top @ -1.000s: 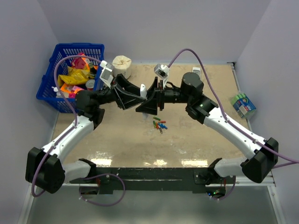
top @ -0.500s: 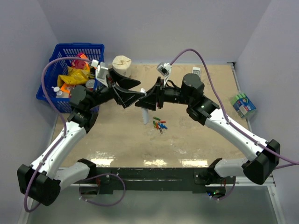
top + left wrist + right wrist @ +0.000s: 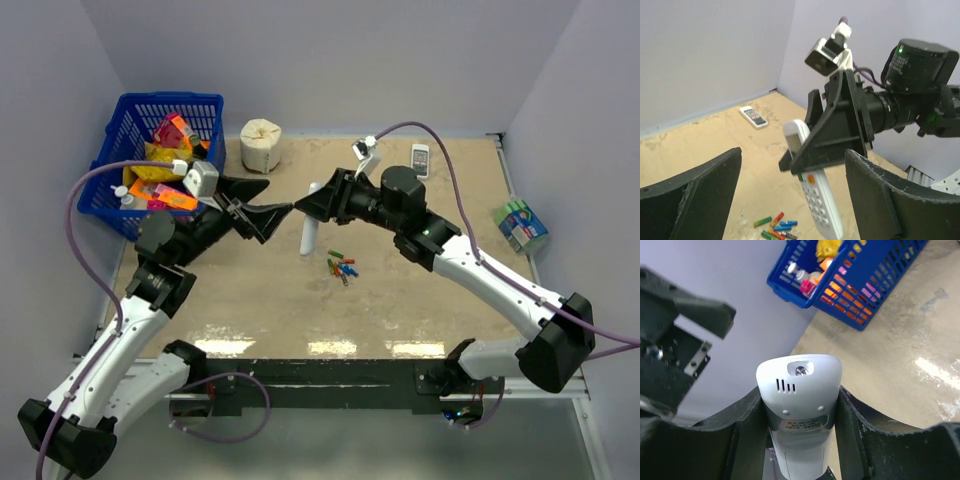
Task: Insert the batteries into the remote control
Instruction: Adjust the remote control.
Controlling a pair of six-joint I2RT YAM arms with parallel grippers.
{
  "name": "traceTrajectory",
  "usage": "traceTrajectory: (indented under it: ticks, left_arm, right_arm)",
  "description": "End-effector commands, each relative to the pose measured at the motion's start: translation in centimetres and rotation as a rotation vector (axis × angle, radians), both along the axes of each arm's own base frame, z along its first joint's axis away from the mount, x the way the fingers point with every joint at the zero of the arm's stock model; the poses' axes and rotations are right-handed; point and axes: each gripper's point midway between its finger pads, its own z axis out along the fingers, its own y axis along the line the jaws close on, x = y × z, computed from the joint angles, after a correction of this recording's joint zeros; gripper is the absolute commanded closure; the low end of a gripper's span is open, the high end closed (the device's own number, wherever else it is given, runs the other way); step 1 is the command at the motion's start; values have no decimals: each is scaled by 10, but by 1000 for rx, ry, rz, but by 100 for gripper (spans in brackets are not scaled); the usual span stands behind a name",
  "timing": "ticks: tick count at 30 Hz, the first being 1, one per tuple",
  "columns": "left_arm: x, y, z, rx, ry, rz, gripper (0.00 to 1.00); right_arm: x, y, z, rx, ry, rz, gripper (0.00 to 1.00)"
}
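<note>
The slim white remote control (image 3: 308,238) hangs upright above the table, gripped at its top end by my right gripper (image 3: 316,207), which is shut on it. The right wrist view shows its plain back (image 3: 800,390) between the fingers (image 3: 860,432). The left wrist view shows its front with screen and grey buttons (image 3: 819,197). My left gripper (image 3: 272,207) is open and empty, just left of the remote and not touching it. The batteries (image 3: 341,267), several small green, red, blue and orange cylinders, lie in a loose pile on the table below the remote; the left wrist view shows them too (image 3: 774,227).
A blue basket (image 3: 108,165) of packets stands at the back left. A beige roll (image 3: 262,143) sits beside it. A short white handset (image 3: 421,157) lies at the back right. A green pack (image 3: 520,225) lies off the table's right edge.
My left arm has drawn back to the left, away from the remote, with its jaws apart. My right gripper has kept hold of the remote and shifted slightly toward the back of the table.
</note>
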Motion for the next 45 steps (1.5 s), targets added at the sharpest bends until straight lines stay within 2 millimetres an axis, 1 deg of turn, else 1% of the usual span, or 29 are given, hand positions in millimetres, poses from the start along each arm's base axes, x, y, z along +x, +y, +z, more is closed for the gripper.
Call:
traceTrajectory:
  ticks: [1,4,5,6,7,10,11,13,14,16,17,20,21,25,27,28,29,30,32,33,35,36,37,38,39,41,42,44,45]
  left_arm:
    - [5,1,-32,48,25,65,12]
    - [-1,-12,-50,48,49,58,12]
    - [-2,-14,-52,45,50,59,12]
    - [-5,-19,-51,35,48,64,12]
    - [-5,-21,-53,26,45,70,12]
    - [-4,-27,-58,11,46,103,12]
    - [-6,-34,-62,15,50,93,12]
    - [-3,-37,-65,13,46,119,12]
    - [-4,-46,-71,29,55,105,12]
    - [2,-47,-76,30,60,148,12]
    - [5,-51,-84,46,72,155,12]
    - [13,-50,-95,55,95,221,12]
    - [17,-46,-98,48,103,254,13]
    - [20,-44,-97,6,92,282,23]
    - [21,-48,-98,13,85,273,25]
    - [22,-49,-94,4,77,270,27]
    - [22,-52,-95,8,76,263,28]
    - [21,-53,-90,-1,58,254,31]
    - [21,-56,-88,-7,47,241,35]
    - [20,-57,-84,-14,33,235,39]
    - [21,-61,-85,-5,30,224,45]
    - [21,-62,-86,3,28,219,51]
    - [22,-64,-87,6,29,216,54]
    - [22,-64,-85,3,27,216,58]
    - [21,-64,-86,5,28,213,69]
    - [21,-62,-83,0,22,218,79]
    - [20,-62,-84,14,25,218,91]
    - [21,-63,-76,28,19,218,100]
    - [22,-63,-84,72,39,220,100]
  right_arm:
    - [27,-19,13,76,81,-229,100]
    - [38,-29,13,101,145,-339,100]
    - [39,-32,14,113,162,-359,100]
    - [45,-36,15,135,189,-406,100]
    - [46,-38,10,128,217,-428,100]
    - [49,-43,6,150,278,-481,100]
    - [49,-42,6,158,291,-484,100]
    - [49,-42,4,179,323,-491,100]
    - [49,-43,4,186,329,-495,100]
    - [50,-44,2,200,350,-510,100]
    - [51,-47,4,211,350,-526,100]
    - [51,-50,3,236,360,-542,100]
    - [51,-51,1,239,367,-545,99]
    - [51,-49,0,252,377,-542,99]
    - [51,-48,-1,262,383,-544,99]
    - [52,-48,-2,263,383,-545,99]
    - [53,-48,0,267,383,-546,99]
    - [53,-48,0,269,381,-544,99]
    - [54,-47,-3,268,392,-544,99]
    - [53,-46,-4,273,400,-542,99]
    - [53,-46,-8,273,413,-546,99]
    - [53,-45,-10,273,418,-545,99]
    - [54,-44,-5,290,409,-539,99]
    - [55,-43,-7,287,410,-540,98]
    - [55,-43,-5,284,401,-536,96]
    - [56,-42,-6,268,390,-535,85]
    - [57,-43,-9,241,374,-539,71]
    - [59,-45,-12,212,346,-547,57]
    - [59,-48,-11,182,304,-541,50]
